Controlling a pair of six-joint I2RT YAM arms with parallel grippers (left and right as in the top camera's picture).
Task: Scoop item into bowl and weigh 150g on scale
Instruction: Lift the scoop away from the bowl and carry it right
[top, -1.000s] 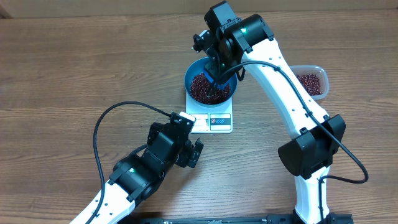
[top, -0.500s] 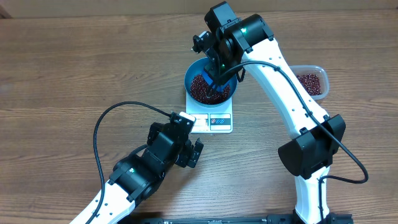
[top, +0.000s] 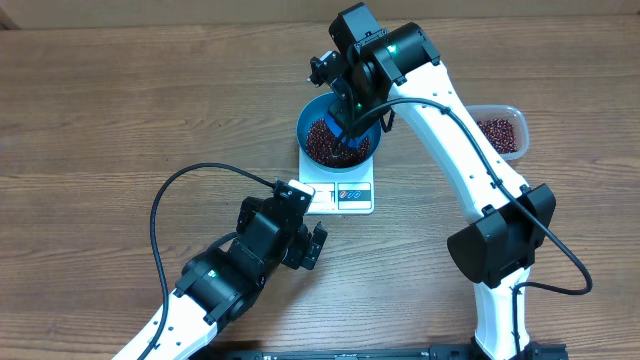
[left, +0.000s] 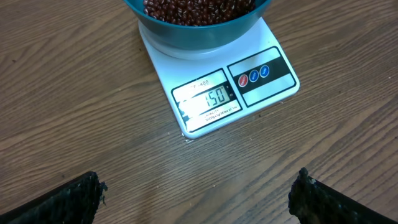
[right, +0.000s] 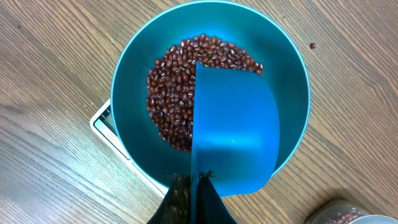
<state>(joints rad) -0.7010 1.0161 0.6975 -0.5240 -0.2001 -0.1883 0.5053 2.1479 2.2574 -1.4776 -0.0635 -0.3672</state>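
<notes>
The blue bowl (top: 305, 125) stands on the white scale (top: 350, 196), and a heap of red-brown beans (top: 322, 142) lies in it. My right gripper (right: 198, 183) is shut on the handle of a blue scoop (right: 236, 137). The scoop hangs over the bowl (right: 134, 56) and covers part of the beans (right: 180, 74); no beans show on its visible face. My left gripper (left: 198, 180) stands open over bare wood in front of the scale (left: 261, 93), whose display reads 150. The bowl (left: 199, 34) fills the middle of the top edge of the left wrist view.
A clear plastic tub (top: 502, 133) with more beans sits to the right of the scale, and its edge shows in the right wrist view (right: 348, 214). One stray bean (right: 313, 45) lies on the wood. A black cable (top: 160, 210) loops beside the left arm.
The scoop's blue face shows a little more over the beans than a second ago. Both arms otherwise stay where they were.
</notes>
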